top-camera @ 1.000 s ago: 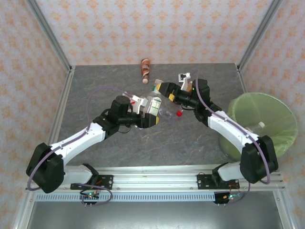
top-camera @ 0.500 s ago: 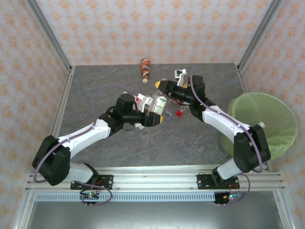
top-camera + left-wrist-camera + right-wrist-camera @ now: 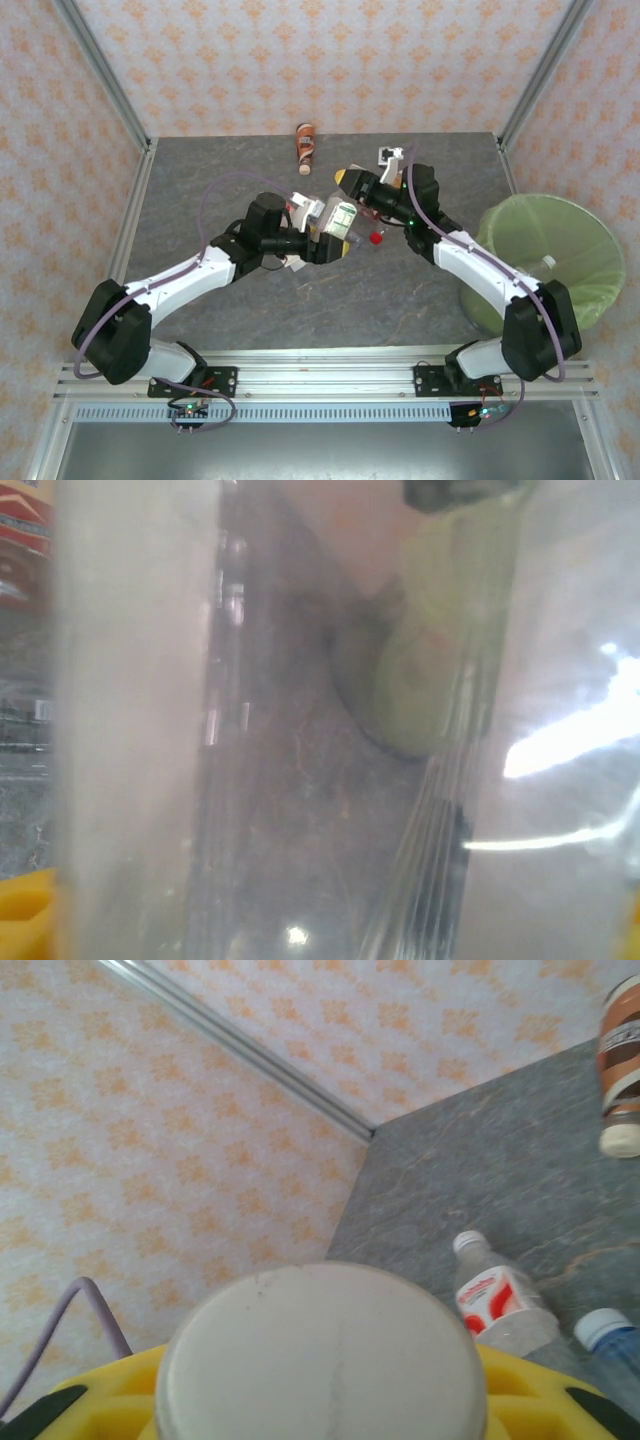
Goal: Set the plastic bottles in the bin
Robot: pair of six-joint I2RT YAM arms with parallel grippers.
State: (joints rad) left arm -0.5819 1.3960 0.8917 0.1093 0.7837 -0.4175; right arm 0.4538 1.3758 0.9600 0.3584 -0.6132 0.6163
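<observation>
A clear plastic bottle (image 3: 343, 217) with a green-white label is held up over the middle of the table. Its see-through body (image 3: 300, 730) lies across the left wrist view. My left gripper (image 3: 338, 228) stands open around it, with yellow fingertips (image 3: 20, 910) wide apart at the view's edges. My right gripper (image 3: 352, 190) is shut on the bottle's white round end (image 3: 320, 1350), between yellow fingers (image 3: 540, 1380). The bin (image 3: 560, 225), lined in light green, stands off the table's right side. Inside it lies a white-capped bottle (image 3: 547, 262).
A brown-orange bottle (image 3: 305, 147) lies at the back edge (image 3: 620, 1060). A red cap (image 3: 376, 238) shows just right of the left gripper. On the table beyond the right gripper lie a red-and-white-labelled bottle (image 3: 492, 1302) and a bottle with a pale blue cap (image 3: 605, 1328).
My right gripper has closed on the bottle's white end. The left arm has carried the bottle a little to the right, and its jaws have then spread apart.
</observation>
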